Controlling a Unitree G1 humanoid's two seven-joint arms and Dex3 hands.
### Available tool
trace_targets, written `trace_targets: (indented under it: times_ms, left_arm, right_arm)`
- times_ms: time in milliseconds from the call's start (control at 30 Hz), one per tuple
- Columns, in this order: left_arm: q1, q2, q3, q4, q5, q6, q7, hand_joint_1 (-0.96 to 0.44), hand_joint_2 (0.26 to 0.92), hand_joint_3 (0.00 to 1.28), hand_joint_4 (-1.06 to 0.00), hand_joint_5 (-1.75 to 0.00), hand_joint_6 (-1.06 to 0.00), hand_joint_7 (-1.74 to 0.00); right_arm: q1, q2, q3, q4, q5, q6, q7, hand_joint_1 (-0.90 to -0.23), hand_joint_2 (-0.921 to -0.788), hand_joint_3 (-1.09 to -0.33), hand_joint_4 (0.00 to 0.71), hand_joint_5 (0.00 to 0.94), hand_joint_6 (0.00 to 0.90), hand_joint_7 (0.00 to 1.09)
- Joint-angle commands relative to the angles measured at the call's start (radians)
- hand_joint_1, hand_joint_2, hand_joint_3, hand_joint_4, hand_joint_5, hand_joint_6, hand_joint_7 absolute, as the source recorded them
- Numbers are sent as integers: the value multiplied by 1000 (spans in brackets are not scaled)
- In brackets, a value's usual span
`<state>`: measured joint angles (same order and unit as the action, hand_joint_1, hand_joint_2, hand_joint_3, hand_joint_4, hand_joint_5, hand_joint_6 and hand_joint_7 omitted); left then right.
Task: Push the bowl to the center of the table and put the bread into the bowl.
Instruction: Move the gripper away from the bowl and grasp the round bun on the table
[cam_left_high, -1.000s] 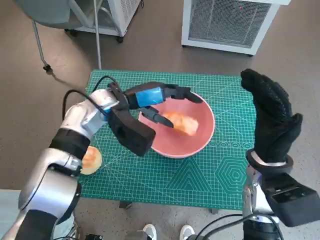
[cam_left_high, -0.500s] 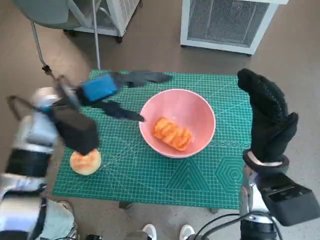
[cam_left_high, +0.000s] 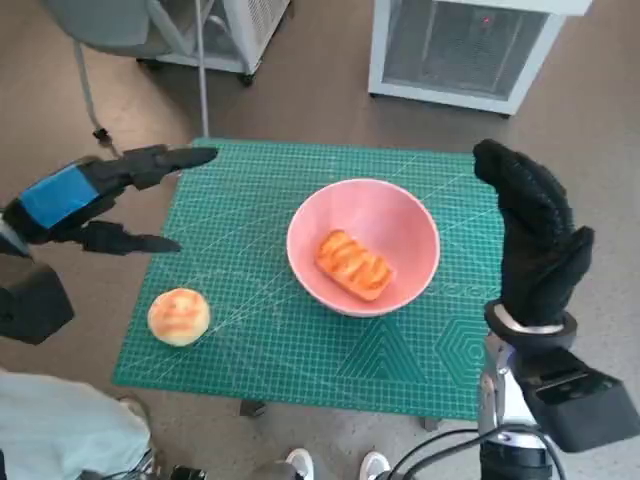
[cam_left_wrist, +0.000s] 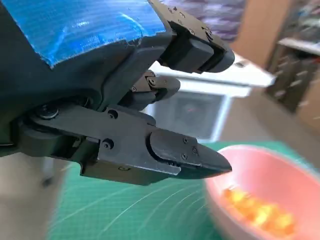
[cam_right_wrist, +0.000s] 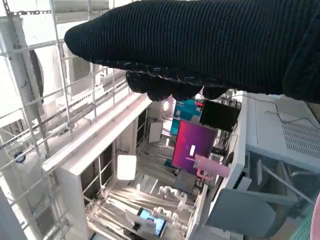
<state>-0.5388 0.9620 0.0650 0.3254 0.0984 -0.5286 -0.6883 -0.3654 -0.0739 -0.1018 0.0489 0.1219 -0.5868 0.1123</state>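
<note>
At the near edge of the head view, a pair of white shoe tips (cam_left_high: 333, 464) shows on the floor just below the bench. The right hand (cam_left_high: 535, 235) stands upright over the right side of the green cutting mat (cam_left_high: 300, 350), its gloved fingers curved and close together, holding nothing. From its own wrist camera, only the glove's dark knit and rounded fingertips (cam_right_wrist: 165, 90) show, with shelving and a lit screen behind them.

On the near left corner of the mat lies a round bun (cam_left_high: 178, 316), alone and well apart from everything else. Nothing lies between it and the bowl.

The pink bowl (cam_left_high: 400, 215) sits near the middle of the mat, a little toward the right. The bread (cam_left_high: 353, 264), an oblong golden loaf, lies inside it, tilted across the bottom. The left wrist view shows the bowl's rim and a blurred orange mass within.

The left hand (cam_left_high: 85, 195) hovers off the left edge of the bench, its fingers (cam_left_high: 160, 157) spread wide apart and empty, pointing toward the mat.

Beyond the bench stand a white grilled cabinet (cam_left_high: 460, 45), a white cart (cam_left_high: 250, 30) and a chair's legs (cam_left_high: 85, 90) on the brown floor.
</note>
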Motion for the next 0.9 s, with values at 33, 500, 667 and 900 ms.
trace_targets:
  times_ms: [33, 500, 667, 900]
  left_arm:
    - [90, 55, 35, -52, 6, 32, -17, -229, 823, 0, -251, -3, -416, -70]
    - [246, 87, 51, -170, 27, 141, -44, -111, 777, 0, -197, 0, -412, -23]
    - [256, 86, 26, -182, 67, 116, -41, -65, 779, 1, -180, 0, -376, -4]
    - [245, 66, -34, -171, 95, 120, -70, -6, 784, 3, -168, 0, -340, -1]
  right_arm:
    - [7, -5, -1, 23, 17, 13, 14, -484, -921, -658, 362, 21, -1, 756]
    - [-28, -19, 0, 48, 47, 30, 51, -486, -921, -662, 360, 21, -1, 742]
    - [-31, -24, 1, 45, 55, 38, 66, -483, -921, -664, 358, 20, -1, 741]
    - [-32, -32, 0, 40, 64, 46, 84, -481, -921, -669, 356, 20, -1, 740]
